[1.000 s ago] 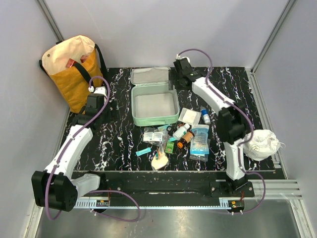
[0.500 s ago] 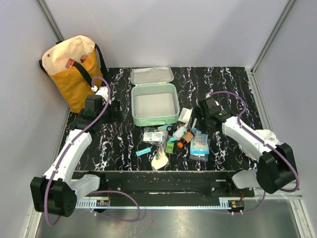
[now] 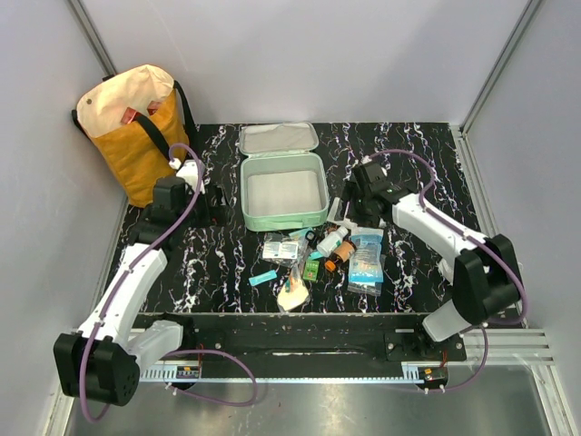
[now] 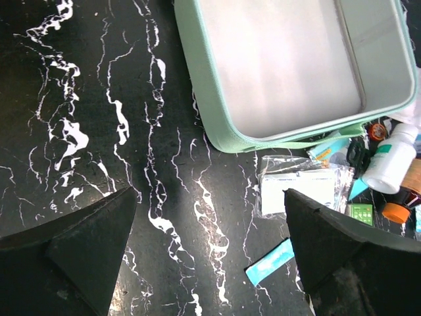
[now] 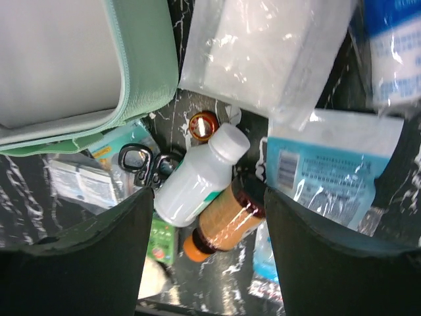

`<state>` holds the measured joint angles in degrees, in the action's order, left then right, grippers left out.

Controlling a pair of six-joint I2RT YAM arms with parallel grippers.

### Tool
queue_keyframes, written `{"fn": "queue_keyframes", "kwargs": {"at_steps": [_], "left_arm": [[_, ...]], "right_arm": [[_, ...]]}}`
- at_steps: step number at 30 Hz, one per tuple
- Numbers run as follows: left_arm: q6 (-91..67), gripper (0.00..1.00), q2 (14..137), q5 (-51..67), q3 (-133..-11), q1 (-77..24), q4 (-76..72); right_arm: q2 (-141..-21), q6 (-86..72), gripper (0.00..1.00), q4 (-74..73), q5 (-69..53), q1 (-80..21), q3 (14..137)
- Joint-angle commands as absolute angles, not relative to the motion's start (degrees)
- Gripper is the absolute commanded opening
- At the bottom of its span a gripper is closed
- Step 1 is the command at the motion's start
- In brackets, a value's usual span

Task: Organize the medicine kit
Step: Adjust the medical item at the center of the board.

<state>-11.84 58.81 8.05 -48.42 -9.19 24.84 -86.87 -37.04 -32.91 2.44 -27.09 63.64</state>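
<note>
The medicine kit [image 3: 283, 221] lies open mid-table, its grey-white lined tray empty and its lid [image 3: 277, 138] flat behind. It also shows in the left wrist view [image 4: 204, 105] and the right wrist view [image 5: 145, 59]. My right gripper [image 3: 349, 220] [image 5: 207, 196] is open, low over a white bottle [image 5: 194, 178] and an amber bottle with an orange cap [image 5: 227, 220], its jaws on either side of them. My left gripper [image 3: 211, 195] [image 4: 209, 197] is open and empty over bare table, left of the kit.
Loose supplies lie in front of the kit: a gauze packet [image 5: 263, 52], a blue pouch [image 5: 329, 164], black scissor handles [image 5: 141, 161], a clear pouch of sachets [image 4: 299, 191] and a teal strip [image 4: 273, 261]. A yellow-and-cream tote bag [image 3: 136, 127] stands back left.
My right arm has swung from the back of the table down to the pile of supplies and closed in on the two bottles. My left arm has barely moved.
</note>
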Motion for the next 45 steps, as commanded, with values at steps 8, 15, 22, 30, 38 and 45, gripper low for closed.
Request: {"fn": "queue_keyframes", "kwargs": {"at_steps": [8,15,22,30,38,45], "left_arm": [[-10.2,0.99,57.3,13.8,-48.0,-10.5,20.5],[-10.1,0.99,57.7,14.2,-48.1,-10.5,20.5],[-10.0,0.99,57.0,14.1,-47.7,-11.2,20.6],[-9.8,0.99,57.3,13.3,-48.1,-11.5,20.8],[-9.7,0.99,57.6,13.1,-48.1,-11.6,20.9],[-9.7,0.99,57.6,12.8,-48.3,-11.6,21.1]], "right_arm": [[-94.4,-22.8,0.76,-28.9,-8.4,-22.8,65.1],[-97.4,-25.2,0.74,-22.9,-12.2,-22.8,62.8],[-99.2,-26.4,0.72,-20.6,-14.4,-22.8,62.5],[-97.2,-37.7,0.64,-17.3,-18.4,-23.4,57.3],[-92.6,-39.9,0.63,-16.5,-12.8,-29.4,56.6],[-91.6,-40.8,0.67,-20.9,-8.8,-29.4,59.0]]}}
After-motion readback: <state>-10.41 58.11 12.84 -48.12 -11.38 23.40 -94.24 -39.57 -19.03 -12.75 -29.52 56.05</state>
